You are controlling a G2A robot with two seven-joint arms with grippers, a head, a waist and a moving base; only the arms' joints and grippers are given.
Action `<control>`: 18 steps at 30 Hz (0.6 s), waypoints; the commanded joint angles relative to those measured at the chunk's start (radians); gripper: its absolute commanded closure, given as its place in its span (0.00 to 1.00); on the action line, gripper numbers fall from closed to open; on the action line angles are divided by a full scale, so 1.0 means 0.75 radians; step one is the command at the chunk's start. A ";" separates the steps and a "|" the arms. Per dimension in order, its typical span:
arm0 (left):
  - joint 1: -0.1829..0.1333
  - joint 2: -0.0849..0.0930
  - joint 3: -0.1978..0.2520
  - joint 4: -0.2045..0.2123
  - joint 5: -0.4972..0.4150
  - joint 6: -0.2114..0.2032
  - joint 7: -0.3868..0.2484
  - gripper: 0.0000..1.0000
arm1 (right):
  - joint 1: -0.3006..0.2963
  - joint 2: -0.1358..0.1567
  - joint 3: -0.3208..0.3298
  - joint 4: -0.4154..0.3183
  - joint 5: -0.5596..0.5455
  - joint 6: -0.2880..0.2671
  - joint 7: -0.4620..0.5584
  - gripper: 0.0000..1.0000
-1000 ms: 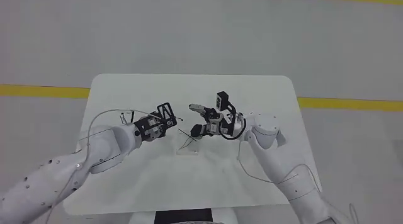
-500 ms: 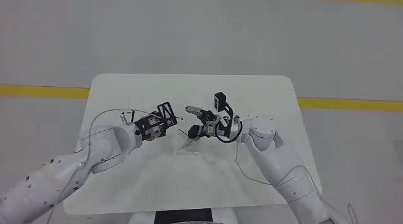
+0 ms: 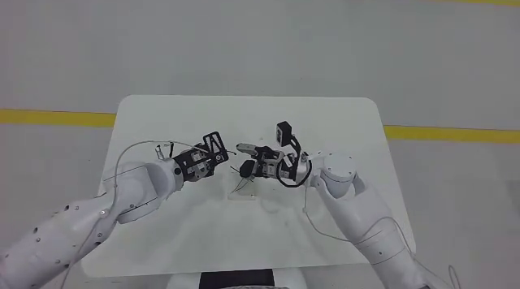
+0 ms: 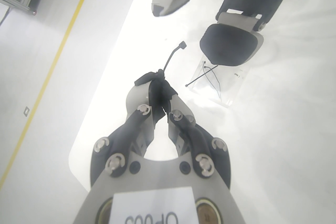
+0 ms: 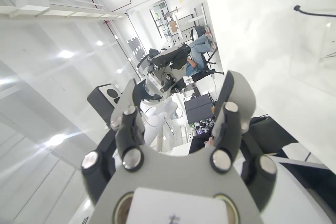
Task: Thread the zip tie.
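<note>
Fingers (image 4: 136, 96) of the left gripper (image 4: 160, 78) are closed on a black zip tie (image 4: 170, 56). It is held above the table (image 3: 341, 118), and its head end projects free toward the right gripper (image 4: 193, 28). The right fingers (image 4: 228, 46) are spread wide, with nothing between them, just beyond that head. A clear pouch (image 4: 231, 88) holding spare ties (image 4: 210, 75) lies on the table below the right gripper.

The step in hand is judged to be the hand-over approach: the tie is presented, but no loop has yet been formed. The tail of the strap cannot be seen.

For the next move, the open fingers must be centred on the thin projecting end and then closed. Little error is allowed, since the strap is narrow and flexible.
</note>
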 commanded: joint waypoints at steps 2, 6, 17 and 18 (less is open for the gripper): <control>0.000 0.000 0.000 0.000 0.000 0.000 0.000 1.00 | -0.006 0.001 0.005 -0.008 0.007 -0.019 0.001 0.58; 0.000 0.000 0.000 0.000 0.000 0.000 0.000 1.00 | -0.010 0.003 0.006 -0.019 0.009 -0.035 0.004 0.60; 0.000 0.000 0.000 0.000 0.000 0.000 0.000 1.00 | 0.012 -0.003 -0.022 -0.011 0.016 -0.047 -0.009 0.66; 0.000 0.000 0.000 0.000 0.000 0.000 0.000 1.00 | 0.014 -0.004 -0.023 -0.010 0.018 -0.048 -0.011 0.68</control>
